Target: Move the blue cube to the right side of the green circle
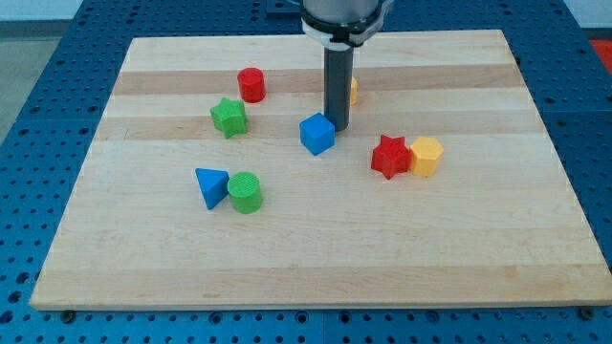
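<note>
The blue cube sits near the middle of the wooden board. The green circle, a short cylinder, stands lower left of it, touching a blue triangle on its left. My tip is down at the cube's upper right edge, touching or almost touching it. The dark rod rises from there to the view's top.
A red cylinder and a green star lie at the upper left. A yellow block is partly hidden behind the rod. A red star and a yellow hexagon touch at the right.
</note>
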